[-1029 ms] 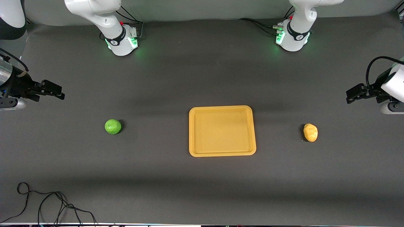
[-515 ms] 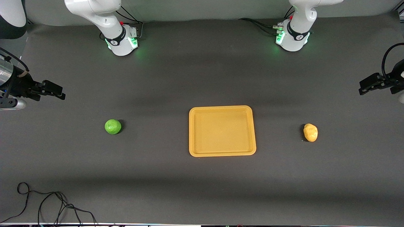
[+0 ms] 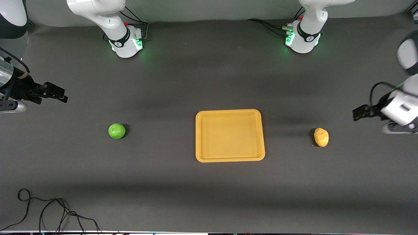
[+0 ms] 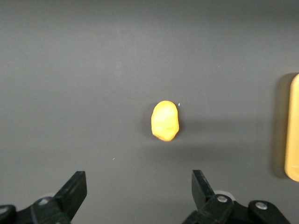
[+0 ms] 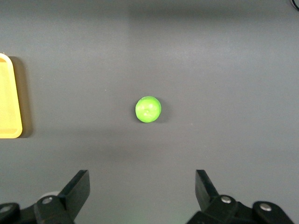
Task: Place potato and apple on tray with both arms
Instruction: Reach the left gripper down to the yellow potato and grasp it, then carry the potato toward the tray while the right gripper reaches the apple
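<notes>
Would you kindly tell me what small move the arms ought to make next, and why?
Probably each should descend onto its fruit. The left gripper, open, is over the table near the lumpy yellow potato; the right gripper, open, near the round green apple. Both fruits lie on the table, outside the flat orange tray, which holds nothing.

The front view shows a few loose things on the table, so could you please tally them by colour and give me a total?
Green: 1, the apple, toward the right arm's end of the table.
Yellow-tan: 1, the potato, toward the left arm's end.
Orange-yellow: 1, the tray, between them, with nothing on it.
Black: 1, the loose cable, nearest the front camera.
Total: 4.
</notes>
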{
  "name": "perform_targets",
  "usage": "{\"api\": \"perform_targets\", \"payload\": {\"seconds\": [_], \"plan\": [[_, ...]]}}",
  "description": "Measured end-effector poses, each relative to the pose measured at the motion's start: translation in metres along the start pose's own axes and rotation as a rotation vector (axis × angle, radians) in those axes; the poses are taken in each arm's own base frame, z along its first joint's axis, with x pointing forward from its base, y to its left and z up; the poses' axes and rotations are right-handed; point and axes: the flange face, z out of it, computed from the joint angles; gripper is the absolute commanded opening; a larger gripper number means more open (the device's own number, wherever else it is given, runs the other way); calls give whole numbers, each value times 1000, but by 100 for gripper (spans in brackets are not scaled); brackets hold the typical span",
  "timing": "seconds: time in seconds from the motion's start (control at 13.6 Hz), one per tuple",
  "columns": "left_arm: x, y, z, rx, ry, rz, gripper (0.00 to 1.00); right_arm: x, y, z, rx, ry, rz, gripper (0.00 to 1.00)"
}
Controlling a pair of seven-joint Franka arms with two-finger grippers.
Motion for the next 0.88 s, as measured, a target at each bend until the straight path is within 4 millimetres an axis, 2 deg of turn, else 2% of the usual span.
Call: {"api": "perform_targets", "payload": {"seconds": [0.22, 0.37, 0.59, 0.66, 0.74, 0.81, 0.88], "plan": [[12, 14, 87, -7, -43, 23, 100, 0, 0, 1, 0, -2, 0, 100], [21, 21, 139, -11, -57, 33, 100, 1, -8, 5, -1, -10, -14, 100], [24, 25, 196, -15, -87, 35, 100, 5, -28, 32, -4, -30, -47, 100], [24, 25, 209, -16, -84, 35, 92, 7, -30, 45, -4, -32, -49, 100], [23, 25, 221, -17, -82, 34, 74, 8, -29, 58, -5, -32, -48, 100], [22, 25, 232, -18, -82, 31, 50, 9, -28, 73, -5, -30, -46, 100], [19, 24, 239, -19, -86, 27, 31, 9, -27, 88, -5, -25, -44, 100]]}}
